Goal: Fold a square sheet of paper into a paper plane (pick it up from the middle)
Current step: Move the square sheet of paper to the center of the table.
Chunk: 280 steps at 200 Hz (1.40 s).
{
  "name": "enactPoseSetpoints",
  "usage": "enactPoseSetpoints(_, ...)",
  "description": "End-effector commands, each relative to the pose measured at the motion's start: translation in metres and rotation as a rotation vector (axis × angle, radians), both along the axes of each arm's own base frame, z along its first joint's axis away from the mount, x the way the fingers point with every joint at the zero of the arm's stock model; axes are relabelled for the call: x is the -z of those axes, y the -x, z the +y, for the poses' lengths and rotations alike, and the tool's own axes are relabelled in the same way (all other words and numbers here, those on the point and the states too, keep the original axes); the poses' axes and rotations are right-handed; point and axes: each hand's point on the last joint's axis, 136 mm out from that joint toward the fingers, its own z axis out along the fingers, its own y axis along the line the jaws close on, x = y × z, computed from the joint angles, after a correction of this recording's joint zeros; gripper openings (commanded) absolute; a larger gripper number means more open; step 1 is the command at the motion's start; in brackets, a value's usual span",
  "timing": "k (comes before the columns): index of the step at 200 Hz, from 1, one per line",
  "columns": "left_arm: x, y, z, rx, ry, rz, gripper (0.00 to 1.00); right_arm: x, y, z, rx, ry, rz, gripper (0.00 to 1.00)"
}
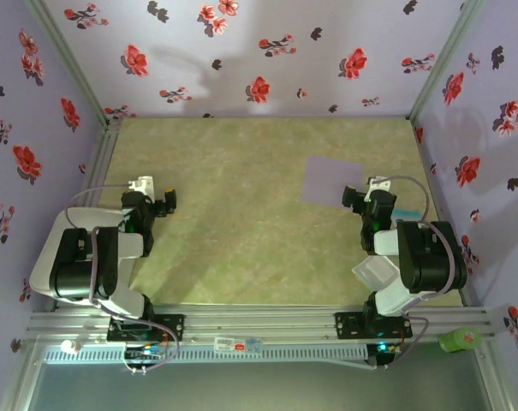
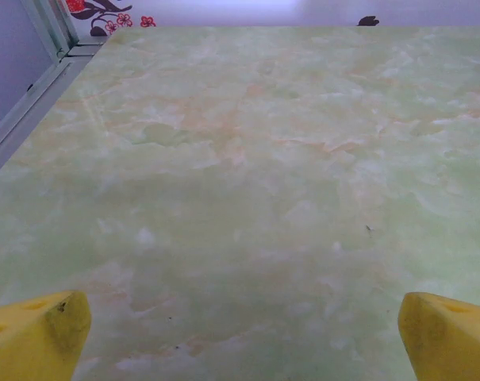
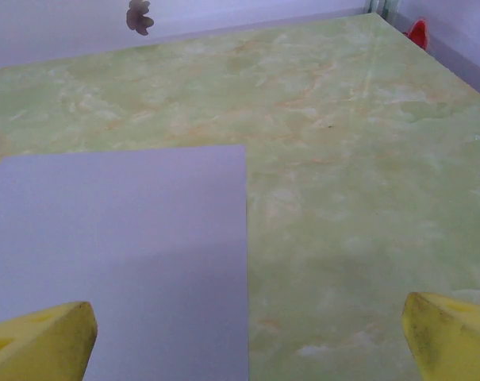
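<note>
**Start of the fold: flat sheet ahead of the open right claw**

The thin, pale lavender square sheet of paper lies flat and uncreased on the green marbled tabletop, in the right half of the table toward the far wall. No fold is made yet.

The right gripper sits at the sheet's near edge with its jaws spread wide and nothing between them. In the right wrist view its yellow fingers stand in the two lower corners. The sheet fills the lower left of that view, and its right edge runs down about midway between the fingers. The sheet's middle therefore lies forward and to the left of this claw.

Being square, the sheet has no long axis. Its edges are turned slightly off the table's edges.

The left gripper is likewise wide open and empty, over bare tabletop and well apart from the sheet. The right arm is judged the nearer for a pick-up from the middle.
</note>
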Motion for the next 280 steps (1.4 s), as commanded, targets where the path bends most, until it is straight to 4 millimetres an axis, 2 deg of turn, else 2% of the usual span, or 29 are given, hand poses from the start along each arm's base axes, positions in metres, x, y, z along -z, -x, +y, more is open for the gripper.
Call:
enactPoseSetpoints(1,-0.008,-0.005,0.003,-0.002,-0.019,-0.029,1.0,-0.008,-0.005,0.0,-0.002,-0.006,-0.017,0.99)
enactPoseSetpoints(154,-0.008,-0.006,0.01,-0.041,-0.017,-0.026,1.0,-0.007,-0.005,0.0,-0.003,-0.013,-0.016,0.99)
enactPoseSetpoints(204,-0.01,-0.002,0.003,0.001,-0.018,-0.048,1.0,-0.008,-0.005,0.0,-0.007,-0.008,-0.018,0.99)
enactPoseSetpoints(248,-0.026,0.002,0.006,-0.018,-0.009,-0.055,1.0,-0.011,-0.006,0.001,-0.012,-0.01,-0.008,0.99)
enactPoseSetpoints(280,-0.04,0.008,0.007,-0.031,0.004,-0.031,1.0,-0.026,-0.009,-0.007,0.042,-0.016,0.046,0.99)
